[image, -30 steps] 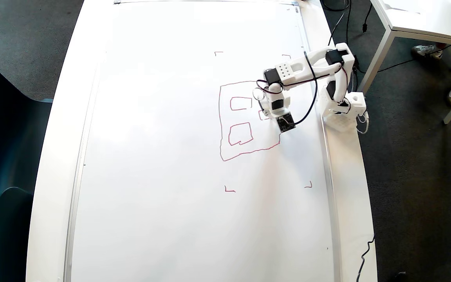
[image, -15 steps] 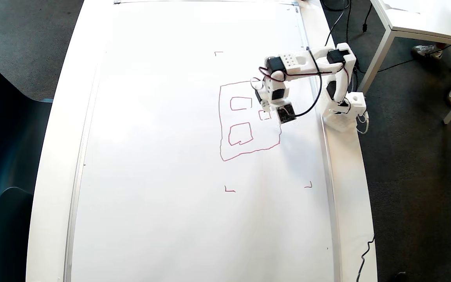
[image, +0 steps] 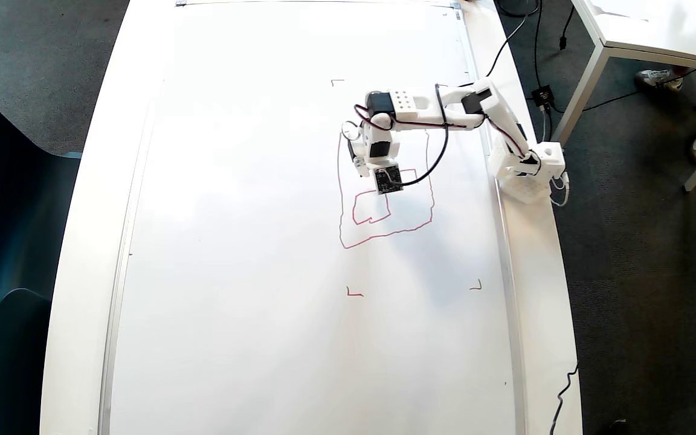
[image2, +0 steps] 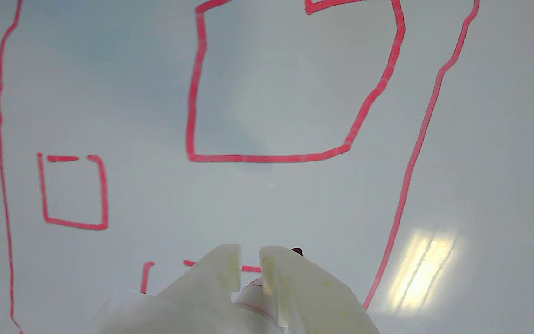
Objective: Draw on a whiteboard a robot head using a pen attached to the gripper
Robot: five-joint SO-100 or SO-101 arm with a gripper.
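The whiteboard (image: pixel 251 241) fills most of the overhead view. On it is the robot head (image: pixel 384 232), a wobbly red rectangle with one square (image: pixel 372 208) in plain sight; the arm covers the upper part. My gripper (image: pixel 361 164) hangs over the rectangle's upper left. In the wrist view the gripper (image2: pixel 250 260) rises from the bottom edge, its white fingers (image2: pixel 223 271) shut on the pen (image2: pixel 254 291). Ahead of it lie a large red square (image2: pixel 295 157), a small square (image2: pixel 72 225) to the left and the outline (image2: pixel 415 148) to the right.
The arm's base (image: pixel 526 175) stands on the white table strip right of the board's silver frame. Tiny red corner marks (image: pixel 354 293) sit around the drawing. A small white side table (image: pixel 656 30) and someone's shoes (image: pixel 656 77) are at top right, a dark chair (image: pixel 9 241) at left.
The arm has stretched out and swung left in the overhead view, carrying the gripper from the rectangle's right side to its upper left. The small right-hand square is partly covered; the upper square is now hidden.
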